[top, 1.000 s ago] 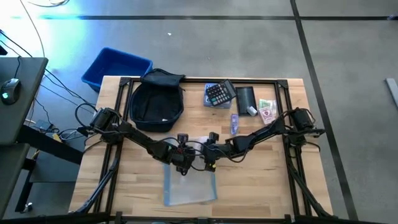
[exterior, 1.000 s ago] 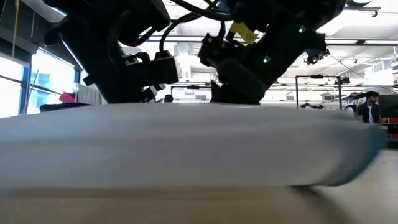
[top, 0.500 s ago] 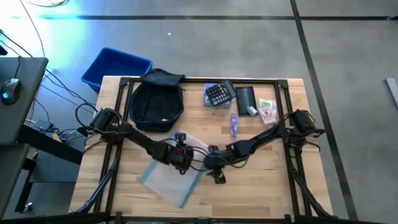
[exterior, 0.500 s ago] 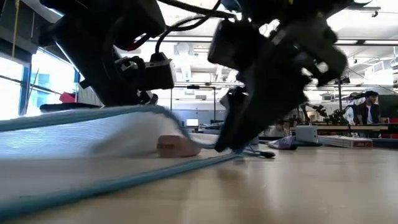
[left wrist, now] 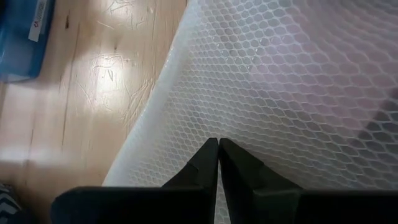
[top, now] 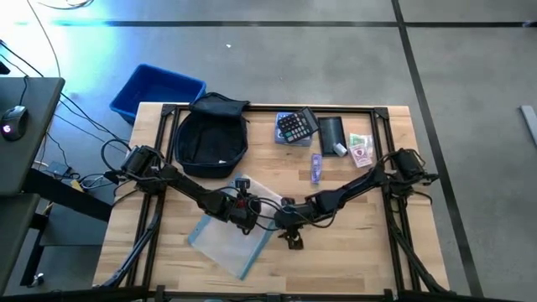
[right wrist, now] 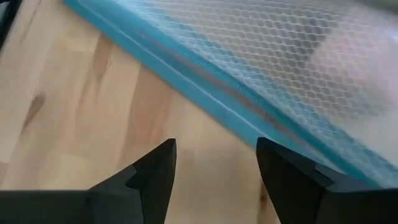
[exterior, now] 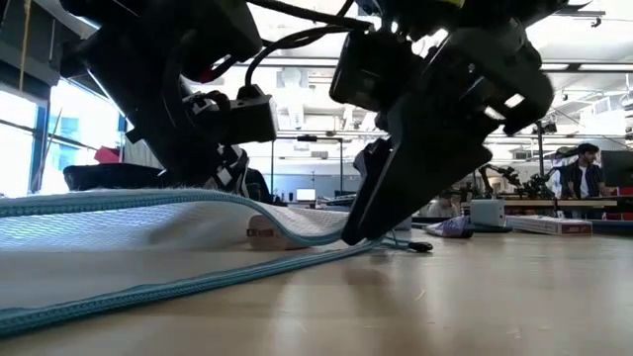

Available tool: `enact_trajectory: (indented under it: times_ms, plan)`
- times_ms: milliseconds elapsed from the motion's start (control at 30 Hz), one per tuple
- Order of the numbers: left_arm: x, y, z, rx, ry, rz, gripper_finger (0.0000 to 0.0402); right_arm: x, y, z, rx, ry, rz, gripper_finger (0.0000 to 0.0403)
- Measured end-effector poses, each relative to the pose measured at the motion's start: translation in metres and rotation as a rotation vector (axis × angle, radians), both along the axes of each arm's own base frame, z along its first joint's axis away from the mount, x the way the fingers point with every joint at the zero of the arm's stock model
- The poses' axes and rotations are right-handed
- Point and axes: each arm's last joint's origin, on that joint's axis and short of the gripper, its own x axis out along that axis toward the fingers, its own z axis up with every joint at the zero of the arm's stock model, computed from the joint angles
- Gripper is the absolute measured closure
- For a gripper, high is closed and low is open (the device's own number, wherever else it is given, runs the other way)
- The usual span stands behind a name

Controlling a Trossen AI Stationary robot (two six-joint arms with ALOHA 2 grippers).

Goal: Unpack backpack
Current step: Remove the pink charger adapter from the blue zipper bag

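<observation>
The dark backpack [top: 211, 138] lies flat at the table's far left, with no gripper on it. A see-through mesh pouch [top: 226, 243] with a blue zipper edge [exterior: 148, 290] lies askew at the middle near side. My left gripper [left wrist: 218, 142] is shut on the pouch's mesh, seen from above at left gripper [top: 246, 220]. My right gripper [right wrist: 214, 149] stands open just off the pouch's right edge, low over bare wood, seen from above at right gripper [top: 292, 239]; nothing is between its fingers. My left gripper pinches the pouch's mesh wall [left wrist: 214, 127], inward from its edge, between its two fingertips. The fingers slant down from the table's left. The mesh arches up at the hold [exterior: 213, 198], while the pouch's zipper edge and near part lie on the table.
At the far right lie a calculator [top: 295, 126], a small flat black pouch [top: 331, 132], banknotes [top: 361, 149] and a small purple item [top: 316, 166]. A blue bin [top: 158, 91] stands on the floor beyond the far left corner. Bare wood shows near right.
The mesh pouch has turned about: it lay square to the table, and now its near end has swung toward the left edge. My right gripper has moved toward the near edge and tipped, ending beside the pouch. In the low view the pouch no longer fills the picture.
</observation>
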Motion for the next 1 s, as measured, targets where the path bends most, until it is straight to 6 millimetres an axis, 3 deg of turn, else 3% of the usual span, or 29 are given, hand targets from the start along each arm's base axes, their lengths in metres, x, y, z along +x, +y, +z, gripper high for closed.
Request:
enact_trajectory:
  times_ms: [267,567,767,900,1000]
  plan:
    - [0.001,0.0,0.0,-0.01,-0.01,0.005,0.0402,0.012,-0.006,-0.006,-0.087,-0.123,-0.127,0.0194]
    - [0.002,-0.001,0.001,-0.047,-0.009,-0.023,0.0402,0.015,-0.009,0.018,-0.227,-0.27,-0.251,0.0194]
    - [0.006,-0.004,0.002,-0.079,-0.02,-0.079,0.0402,0.011,-0.011,0.017,-0.229,-0.222,-0.237,0.0194]
    - [0.005,-0.003,0.002,-0.075,-0.017,-0.068,0.0402,0.001,-0.013,0.032,-0.241,-0.181,-0.288,0.0194]
    - [0.006,-0.002,0.002,-0.08,-0.025,-0.058,0.0402,0.005,-0.016,0.032,-0.225,-0.207,-0.332,0.0194]
